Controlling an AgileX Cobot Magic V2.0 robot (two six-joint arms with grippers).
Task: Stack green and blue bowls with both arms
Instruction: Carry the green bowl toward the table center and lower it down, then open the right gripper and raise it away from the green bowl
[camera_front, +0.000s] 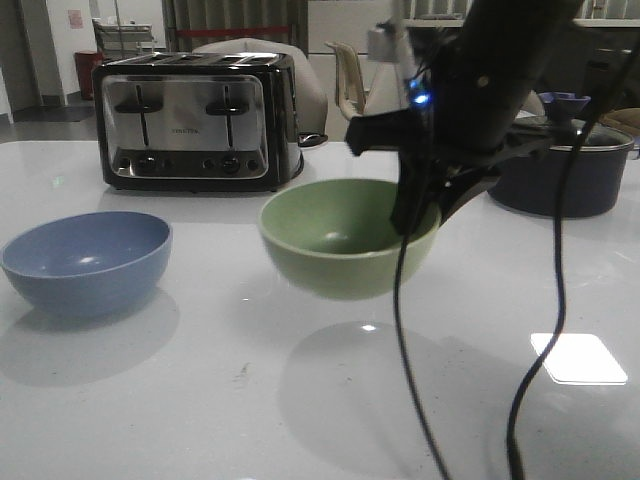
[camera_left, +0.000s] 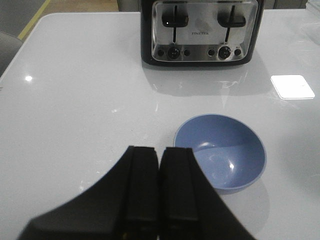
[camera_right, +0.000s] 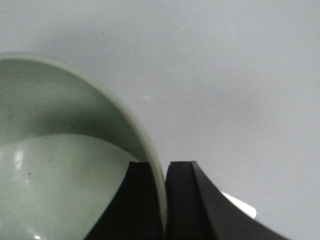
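Note:
The pale green bowl (camera_front: 340, 240) hangs in the air above the table's middle, its shadow on the table below. My right gripper (camera_front: 418, 215) is shut on the bowl's right rim, one finger inside and one outside; the right wrist view shows the rim (camera_right: 155, 165) pinched between the fingers. The dusty blue bowl (camera_front: 85, 262) rests upright on the table at the left. In the left wrist view the blue bowl (camera_left: 220, 152) lies just beside my left gripper (camera_left: 159, 150), which is shut and empty above the table. The left arm is out of the front view.
A chrome and black toaster (camera_front: 190, 120) stands at the back left, also in the left wrist view (camera_left: 200, 30). A dark navy lidded pot (camera_front: 565, 165) stands at the back right. A black cable (camera_front: 545, 300) hangs from the right arm. Chairs stand behind the table.

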